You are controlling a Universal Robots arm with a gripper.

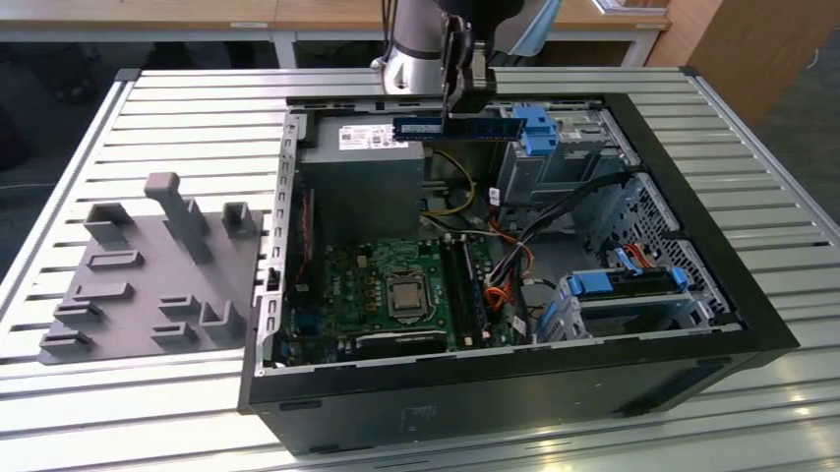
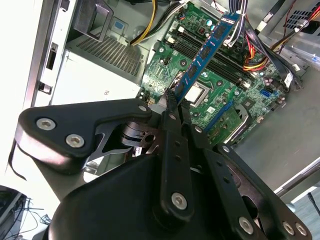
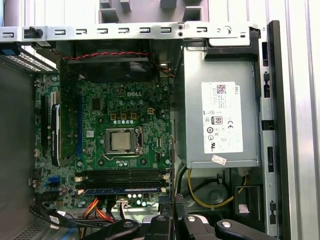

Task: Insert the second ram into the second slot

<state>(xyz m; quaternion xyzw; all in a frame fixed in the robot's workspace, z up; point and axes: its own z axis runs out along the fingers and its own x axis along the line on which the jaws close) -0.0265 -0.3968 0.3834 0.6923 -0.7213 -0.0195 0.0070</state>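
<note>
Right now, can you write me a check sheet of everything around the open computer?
Surface: slatted metal table, carrying the open computer case.
Job's things: second ram up in the air over the case; memory slots on the motherboard, one blue stick already sitting in them.
Clutter: grey fixture plate beside the case, on the exterior view's left.
Gripper: gripper shut on the second ram.
Cables: yellow wires near the power supply; orange cables by the slots.
Surroundings: desk behind the table.
</note>
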